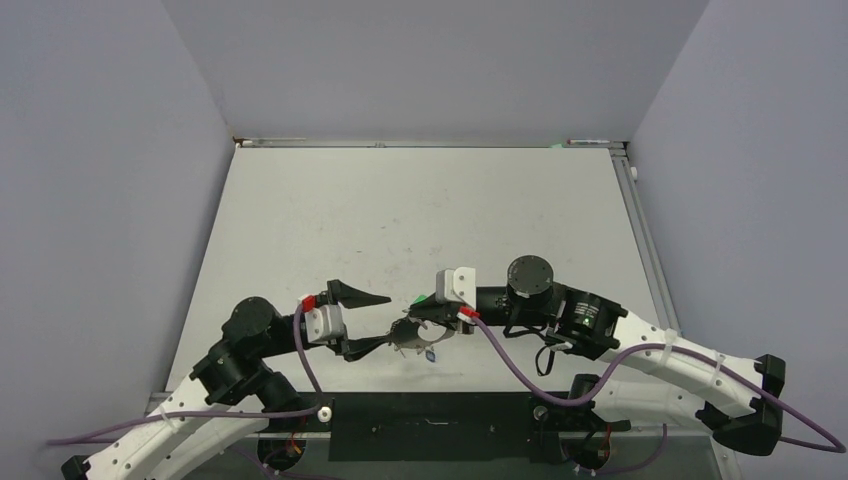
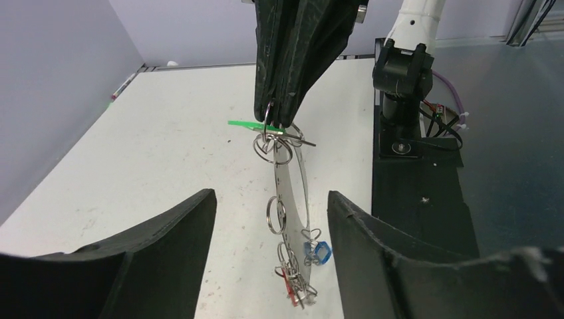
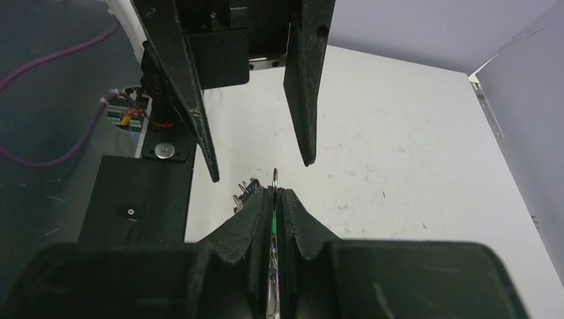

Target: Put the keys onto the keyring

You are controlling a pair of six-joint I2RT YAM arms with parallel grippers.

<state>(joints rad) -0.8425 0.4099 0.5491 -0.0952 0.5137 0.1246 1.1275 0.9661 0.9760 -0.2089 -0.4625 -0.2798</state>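
My right gripper (image 1: pixel 428 318) is shut on the upper end of the keyring (image 2: pixel 296 193), a thin silver oval loop that hangs from it above the table. A key with a green tag (image 2: pixel 245 123) sticks out sideways at the grip and shows between the shut fingers (image 3: pixel 273 222). Lower on the loop hang a key with a blue tag (image 2: pixel 320 251) and one with a red tag (image 2: pixel 290 287), among small split rings. My left gripper (image 1: pixel 383 321) is open. Its two fingers (image 2: pixel 169 249) flank the loop's lower end without touching it.
The white table (image 1: pixel 420 210) stretches beyond both arms towards the back wall. A black base plate (image 2: pixel 416 193) with the right arm's mount lies along the near edge, close beside the hanging loop. Purple cables trail by the bases.
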